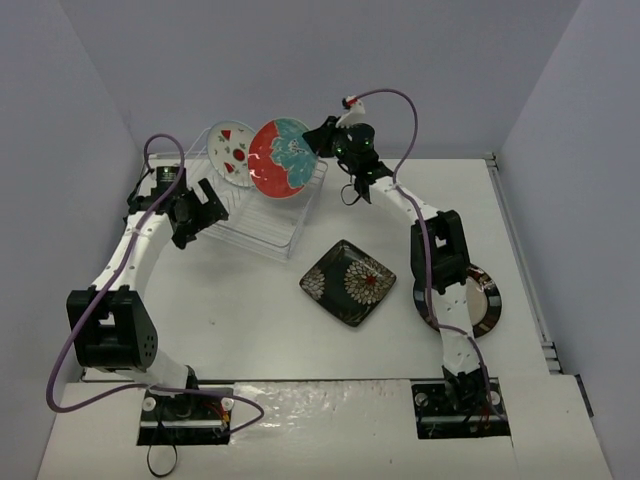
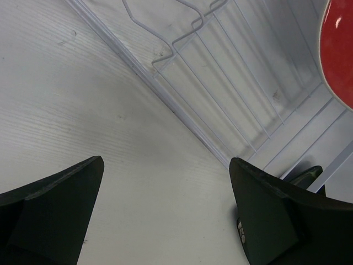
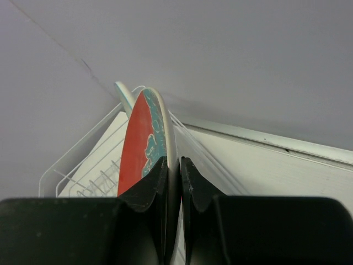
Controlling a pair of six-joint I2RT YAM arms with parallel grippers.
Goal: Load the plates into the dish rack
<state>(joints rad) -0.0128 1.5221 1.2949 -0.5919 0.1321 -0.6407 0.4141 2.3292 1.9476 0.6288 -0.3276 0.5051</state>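
Note:
The clear dish rack [image 1: 262, 226] stands at the back left of the table. The white plate with red fruit marks [image 1: 230, 153] stands upright in it. My right gripper [image 1: 326, 138] is shut on the rim of the red plate with the teal flower [image 1: 280, 158] and holds it on edge over the rack, just right of the white plate; the right wrist view shows the rim [image 3: 149, 132] clamped between the jaws. My left gripper [image 1: 212, 205] is open and empty at the rack's left edge [image 2: 187, 124]. The black square floral plate [image 1: 348, 281] lies flat mid-table. The dark-rimmed round plate [image 1: 480, 301] lies partly under the right arm.
Grey walls close in the table at the back and both sides. The right arm reaches over the table's right half to the rack. The table's right edge has a raised strip [image 1: 520, 250].

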